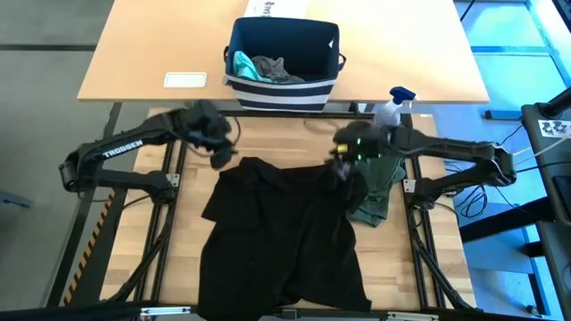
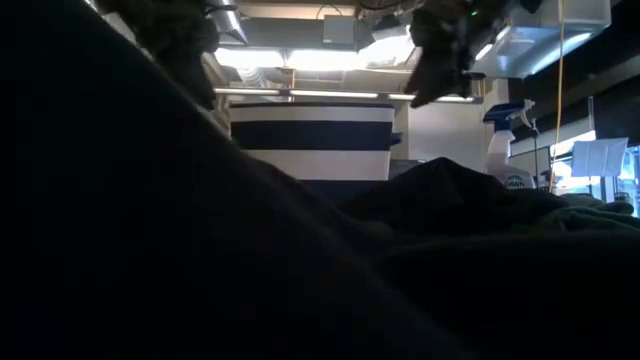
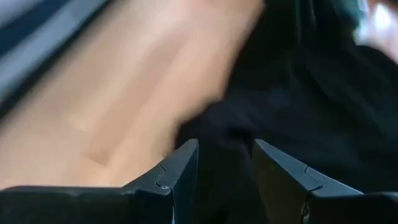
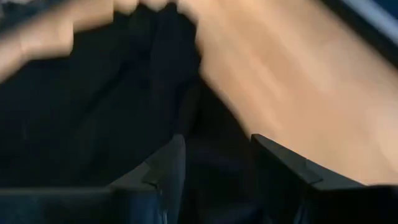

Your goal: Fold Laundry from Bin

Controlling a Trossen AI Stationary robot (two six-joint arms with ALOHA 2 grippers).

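Folding barely started: big black cotton T-shirt (image 1: 281, 232) lies rumpled just below the navy striped fabric bin (image 1: 284, 55), more clothes inside; left gripper (image 3: 225, 163) and right gripper (image 4: 214, 163) both part-open over its top edge

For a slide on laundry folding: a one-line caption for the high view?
Both arms hang over the black T-shirt spread on the table, striped bin behind.

A: Left claw (image 1: 220, 153)?
B: Arm reaches inward from its side, fingers (image 3: 180, 171) parted, dark cloth between them.
A: Right claw (image 1: 343, 159)?
B: Mirrored pose, level with the left claw, well apart. Fingers (image 4: 165, 168) parted, cloth in the gap.
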